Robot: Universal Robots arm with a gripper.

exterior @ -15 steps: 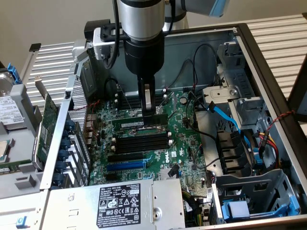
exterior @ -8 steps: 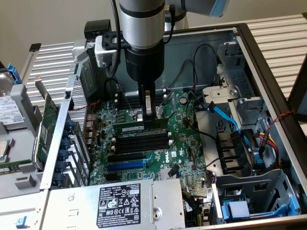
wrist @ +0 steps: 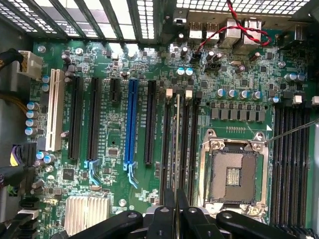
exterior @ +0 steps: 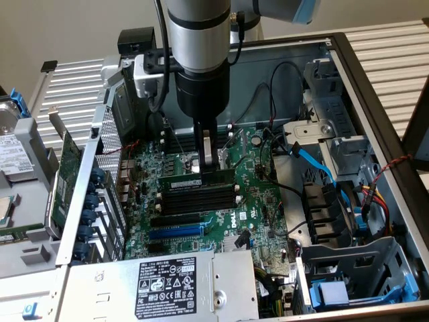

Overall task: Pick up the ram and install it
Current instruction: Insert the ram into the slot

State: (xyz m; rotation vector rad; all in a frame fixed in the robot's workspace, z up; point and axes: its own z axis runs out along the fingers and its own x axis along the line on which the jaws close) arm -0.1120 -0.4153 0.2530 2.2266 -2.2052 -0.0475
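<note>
**A:** Exterior view: the ram point(exterior: 199, 178) is seen pinched at its upper edge by the gripper point(exterior: 210, 161), the jaws drawn nearly together on it. It is held level over the black memory slots point(exterior: 201, 199), just beyond the blue slot point(exterior: 175, 231).

**B:** Is it seated?

**A:** That cannot be told. Wrist view: the ram point(wrist: 178, 139) is shown edge-on, parallel to the blue slot point(wrist: 131, 122), lined up along one memory slot.

**B:** Then, it is judged, that line should be held, the stick kept upright, and pressure applied straight down, evenly across both ends.
</note>
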